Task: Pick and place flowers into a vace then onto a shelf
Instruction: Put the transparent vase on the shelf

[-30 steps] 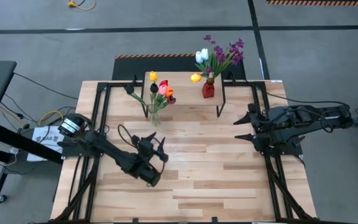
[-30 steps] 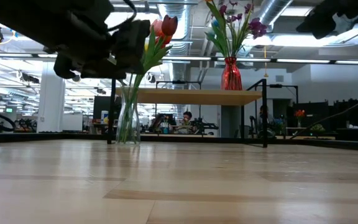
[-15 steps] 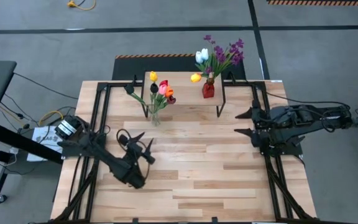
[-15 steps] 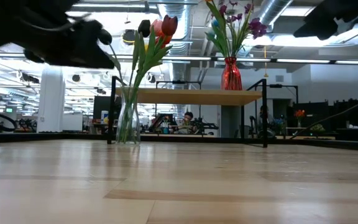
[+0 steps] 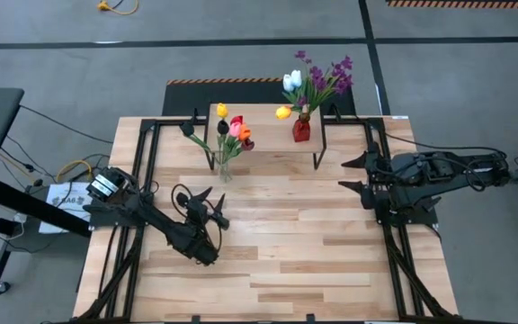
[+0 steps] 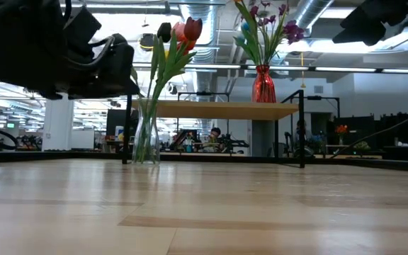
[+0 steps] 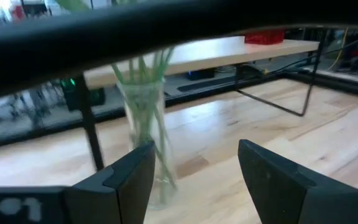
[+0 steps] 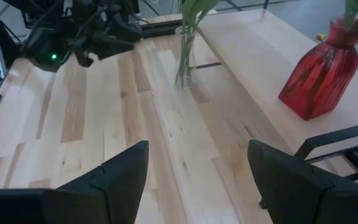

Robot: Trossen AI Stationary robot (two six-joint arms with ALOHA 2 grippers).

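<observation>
My left pincer (image 5: 207, 208) hangs released over the worktop (image 5: 286, 261), facing the clear glass vase (image 5: 225, 169) of tulips (image 5: 234, 130) standing on the boards just near of the shelf (image 6: 222, 109). My right pincer (image 5: 356, 175) waits released, far right. I judge the vase slippery, fragile and top-heavy, so I'd grip low on its body.

Off the table at about 9 o'clock, a yellow cable (image 5: 72, 167) and white papers (image 5: 61, 195) lie on the grey floor (image 5: 241, 63); a black-and-orange striped strip (image 5: 223, 81) lies at 12.
</observation>
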